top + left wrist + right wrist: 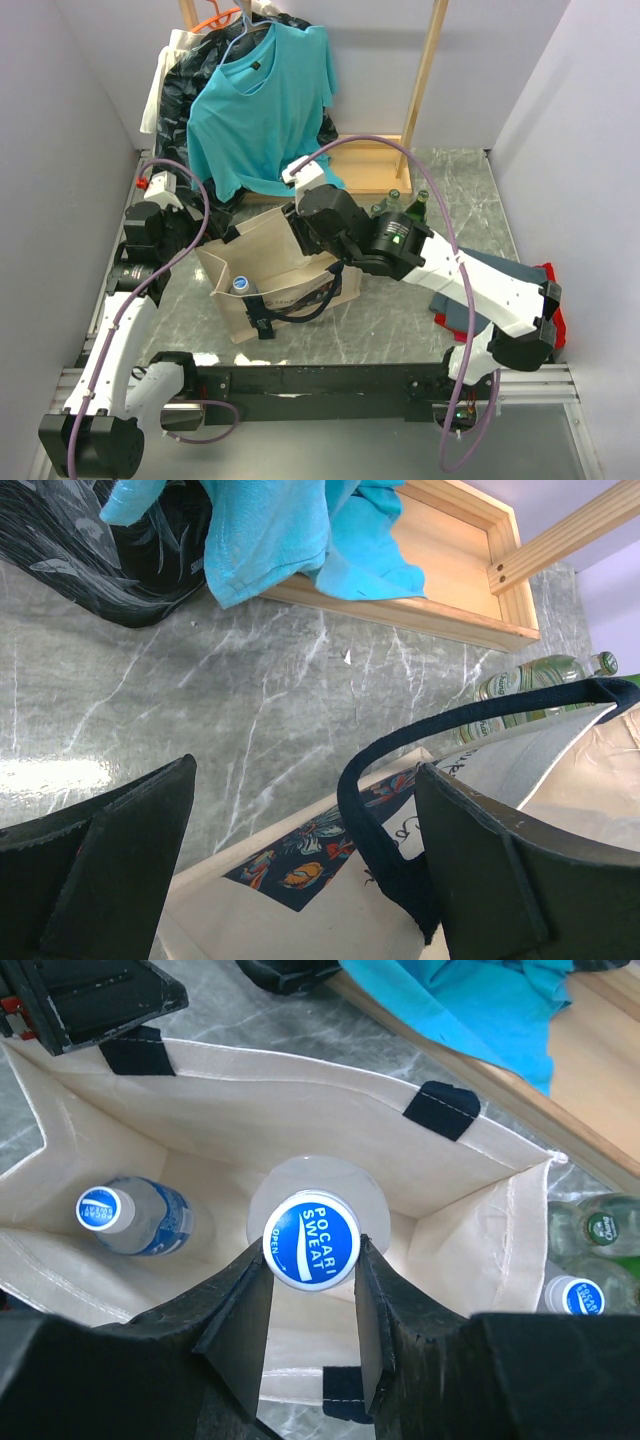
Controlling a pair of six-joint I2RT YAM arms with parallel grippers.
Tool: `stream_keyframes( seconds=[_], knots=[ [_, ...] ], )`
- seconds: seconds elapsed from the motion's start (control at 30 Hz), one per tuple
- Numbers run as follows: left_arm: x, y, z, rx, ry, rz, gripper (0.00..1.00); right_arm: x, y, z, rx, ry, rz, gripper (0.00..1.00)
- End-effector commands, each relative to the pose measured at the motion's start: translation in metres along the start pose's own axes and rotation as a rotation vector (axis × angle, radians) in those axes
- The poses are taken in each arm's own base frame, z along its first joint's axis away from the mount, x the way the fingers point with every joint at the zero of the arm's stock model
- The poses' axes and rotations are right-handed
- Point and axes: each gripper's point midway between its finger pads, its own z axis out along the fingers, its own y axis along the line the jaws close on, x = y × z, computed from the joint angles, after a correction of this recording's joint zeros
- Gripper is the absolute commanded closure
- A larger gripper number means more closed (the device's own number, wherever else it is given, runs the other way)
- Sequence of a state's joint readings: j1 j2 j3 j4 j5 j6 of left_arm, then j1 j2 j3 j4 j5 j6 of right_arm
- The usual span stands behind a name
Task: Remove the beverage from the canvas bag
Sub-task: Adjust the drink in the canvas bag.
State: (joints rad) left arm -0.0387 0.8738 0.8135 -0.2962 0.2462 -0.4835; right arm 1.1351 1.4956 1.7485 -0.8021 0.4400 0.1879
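The beige canvas bag [290, 275] stands open at the table's middle. My right gripper [312, 1260] is above its opening and is shut on the blue "Pocari Sweat" cap of a clear beverage bottle [310, 1240], which hangs lifted off the bag's floor. A second blue-capped bottle [130, 1217] stands in the bag's left end and also shows in the top view [241, 285]. My left gripper [305, 780] is open at the bag's far left rim [330, 920]. A black strap handle [450, 730] loops between its fingers, against the right one.
Green glass bottles [418, 203] and a blue-capped bottle [571, 1296] stand on the table just right of the bag. A turquoise T-shirt [262, 100] and a black plastic bag [190, 90] hang on a wooden rack [370, 165] behind. Folded clothes [540, 290] lie at right.
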Motion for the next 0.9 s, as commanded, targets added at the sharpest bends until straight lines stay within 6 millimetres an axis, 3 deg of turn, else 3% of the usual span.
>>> stream_keyframes(
  seconds=[0.0,0.87],
  knots=[
    [-0.005,-0.006,-0.002,0.029,-0.026,0.013,0.04,-0.061,-0.015,-0.028,0.016,-0.222,0.105,1.00],
    [-0.007,-0.008,-0.005,0.030,-0.029,0.020,0.04,0.007,-0.015,0.087,0.079,-0.079,0.123,1.00]
  ],
)
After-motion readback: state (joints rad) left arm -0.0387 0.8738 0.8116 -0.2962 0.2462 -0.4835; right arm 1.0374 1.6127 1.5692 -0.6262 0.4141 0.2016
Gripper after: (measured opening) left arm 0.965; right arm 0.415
